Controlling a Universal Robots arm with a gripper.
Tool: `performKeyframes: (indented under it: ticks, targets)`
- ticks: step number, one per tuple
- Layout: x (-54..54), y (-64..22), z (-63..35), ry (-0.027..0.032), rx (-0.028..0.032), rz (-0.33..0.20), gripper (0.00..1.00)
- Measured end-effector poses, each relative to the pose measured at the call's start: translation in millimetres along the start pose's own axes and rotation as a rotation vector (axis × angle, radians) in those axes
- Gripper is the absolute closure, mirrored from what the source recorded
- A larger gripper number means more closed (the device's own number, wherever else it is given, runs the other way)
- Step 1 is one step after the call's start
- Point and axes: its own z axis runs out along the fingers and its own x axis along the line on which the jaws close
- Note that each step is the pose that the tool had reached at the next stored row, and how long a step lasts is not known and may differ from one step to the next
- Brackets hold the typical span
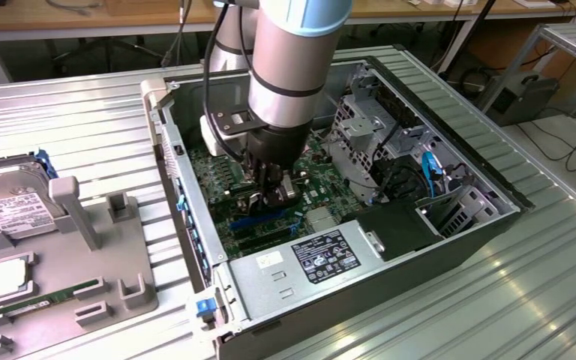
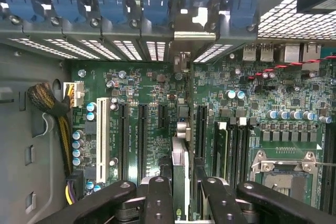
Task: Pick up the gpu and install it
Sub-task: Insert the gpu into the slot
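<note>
My gripper [image 1: 273, 193] is down inside the open computer case [image 1: 488, 187], just above the green motherboard [image 1: 218, 169]. In the wrist view the gripper [image 2: 181, 190] is shut on the gpu [image 2: 180, 156]. The card is seen edge-on, standing upright between the black fingers [image 2: 157, 195]. It runs across the motherboard [image 2: 147, 82] between two long black expansion slots [image 2: 143, 129]. Its silver end bracket [image 2: 191, 40] reaches the rear slot openings under the blue latches [image 2: 157, 1]. I cannot tell whether the card's lower edge sits in a slot.
A silver power supply [image 1: 313, 259] fills the case's near end, and drive cages with cables [image 1: 408, 172] line the exterior view's right. A grey fixture [image 1: 88, 255] outside holds a hard drive [image 1: 8, 206] and a memory stick [image 1: 38, 300]. The CPU socket [image 2: 283, 166] lies beside the memory slots.
</note>
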Motion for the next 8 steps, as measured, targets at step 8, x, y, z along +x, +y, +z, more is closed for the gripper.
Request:
performKeyframes:
  ticks: [8]
  targets:
    - [0.1,0.0,1.0,0.0007,-0.0001,0.009,0.74]
